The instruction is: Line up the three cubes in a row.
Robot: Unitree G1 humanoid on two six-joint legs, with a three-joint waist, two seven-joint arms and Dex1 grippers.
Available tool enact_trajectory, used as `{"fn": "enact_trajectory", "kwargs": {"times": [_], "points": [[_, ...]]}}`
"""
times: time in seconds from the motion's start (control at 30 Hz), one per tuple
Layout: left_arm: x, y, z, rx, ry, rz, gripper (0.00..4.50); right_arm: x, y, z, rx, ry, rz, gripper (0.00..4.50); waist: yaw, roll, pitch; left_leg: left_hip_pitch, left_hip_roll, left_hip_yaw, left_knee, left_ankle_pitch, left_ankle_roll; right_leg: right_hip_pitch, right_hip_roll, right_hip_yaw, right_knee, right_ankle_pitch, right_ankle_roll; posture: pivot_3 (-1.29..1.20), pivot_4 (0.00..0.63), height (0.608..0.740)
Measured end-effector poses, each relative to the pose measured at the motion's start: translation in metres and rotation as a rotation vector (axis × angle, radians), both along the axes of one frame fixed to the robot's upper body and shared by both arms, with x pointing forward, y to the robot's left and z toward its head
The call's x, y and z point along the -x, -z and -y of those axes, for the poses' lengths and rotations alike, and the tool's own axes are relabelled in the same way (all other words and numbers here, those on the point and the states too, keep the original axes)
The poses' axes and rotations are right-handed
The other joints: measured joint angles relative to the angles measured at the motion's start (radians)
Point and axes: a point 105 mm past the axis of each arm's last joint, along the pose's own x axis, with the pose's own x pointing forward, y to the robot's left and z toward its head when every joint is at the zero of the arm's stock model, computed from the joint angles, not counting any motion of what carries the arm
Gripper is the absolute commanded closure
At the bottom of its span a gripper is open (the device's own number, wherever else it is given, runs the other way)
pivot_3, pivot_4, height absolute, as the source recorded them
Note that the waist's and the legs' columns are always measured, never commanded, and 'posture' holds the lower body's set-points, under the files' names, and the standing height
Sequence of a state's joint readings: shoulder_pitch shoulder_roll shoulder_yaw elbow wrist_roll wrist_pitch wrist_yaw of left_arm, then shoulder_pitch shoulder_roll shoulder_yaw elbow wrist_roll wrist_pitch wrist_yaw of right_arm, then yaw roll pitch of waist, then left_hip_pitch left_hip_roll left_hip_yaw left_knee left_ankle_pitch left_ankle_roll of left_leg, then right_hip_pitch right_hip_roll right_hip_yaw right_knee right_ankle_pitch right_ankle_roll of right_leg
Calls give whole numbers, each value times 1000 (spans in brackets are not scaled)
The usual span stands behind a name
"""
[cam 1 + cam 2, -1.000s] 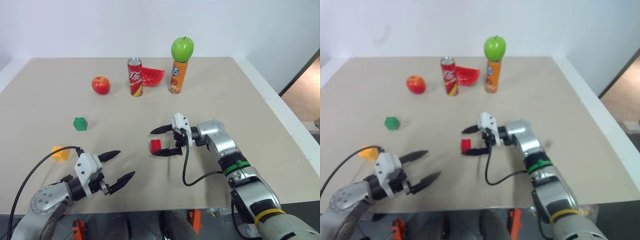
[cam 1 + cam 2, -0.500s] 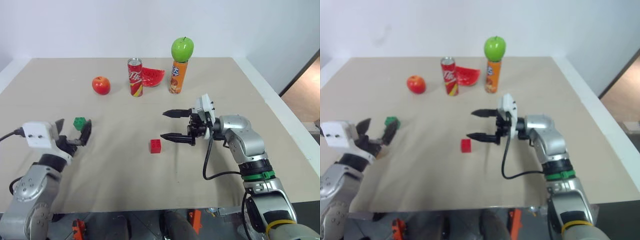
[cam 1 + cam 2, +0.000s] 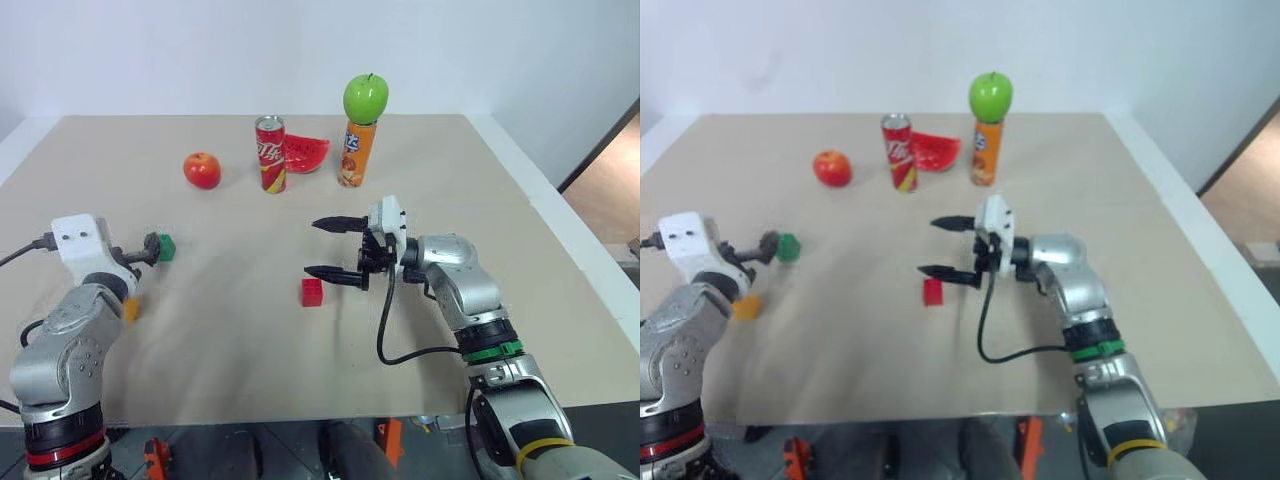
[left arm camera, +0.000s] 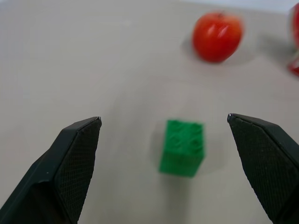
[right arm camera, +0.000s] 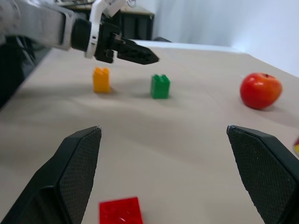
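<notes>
The green cube (image 3: 165, 247) sits on the table at the left, and my left gripper (image 3: 150, 252) points at it from just short of it, open, with the cube ahead between its fingers (image 4: 182, 147). The orange-yellow cube (image 3: 745, 306) lies nearer the front, partly hidden behind my left arm. The red cube (image 3: 312, 292) rests near the table's middle. My right gripper (image 3: 311, 247) hovers open just above and behind it, pointing left, holding nothing. The right wrist view shows the red cube (image 5: 120, 211) below, and the green cube (image 5: 160, 86) and orange-yellow cube (image 5: 101, 79) beyond.
At the back stand a red apple (image 3: 201, 170), a red soda can (image 3: 270, 153), a watermelon slice (image 3: 306, 153) and an orange bottle (image 3: 351, 155) with a green apple (image 3: 366, 98) on top. The table's right edge (image 3: 560, 230) runs beside my right arm.
My left arm swung from the front edge out to the left and forward, turning its gripper toward the green cube. My right gripper rose off the red cube, which stayed put.
</notes>
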State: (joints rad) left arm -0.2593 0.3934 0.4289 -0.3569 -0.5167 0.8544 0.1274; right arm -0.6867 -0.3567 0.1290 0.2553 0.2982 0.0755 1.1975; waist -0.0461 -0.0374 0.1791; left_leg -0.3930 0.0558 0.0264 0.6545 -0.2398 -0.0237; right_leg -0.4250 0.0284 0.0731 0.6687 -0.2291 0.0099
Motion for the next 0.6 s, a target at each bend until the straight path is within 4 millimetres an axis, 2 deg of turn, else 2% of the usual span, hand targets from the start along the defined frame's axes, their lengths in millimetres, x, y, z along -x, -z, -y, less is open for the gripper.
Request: {"fn": "enact_trajectory", "kwargs": {"times": [0.37, 0.6], "points": [[-23, 3, 8, -58, 80, -85, 0, -3, -2, -7, 22, -1, 48, 26, 0, 0, 0, 0, 0, 0, 0, 1, -2, 0, 0, 0, 0, 0, 0, 0, 150, 740], [-31, 18, 11, -79, 114, -154, 0, -4, -3, -5, 22, 10, 58, 26, 0, 0, 0, 0, 0, 0, -1, 0, -2, 0, -1, 0, 0, 0, 0, 0, 150, 740]]}}
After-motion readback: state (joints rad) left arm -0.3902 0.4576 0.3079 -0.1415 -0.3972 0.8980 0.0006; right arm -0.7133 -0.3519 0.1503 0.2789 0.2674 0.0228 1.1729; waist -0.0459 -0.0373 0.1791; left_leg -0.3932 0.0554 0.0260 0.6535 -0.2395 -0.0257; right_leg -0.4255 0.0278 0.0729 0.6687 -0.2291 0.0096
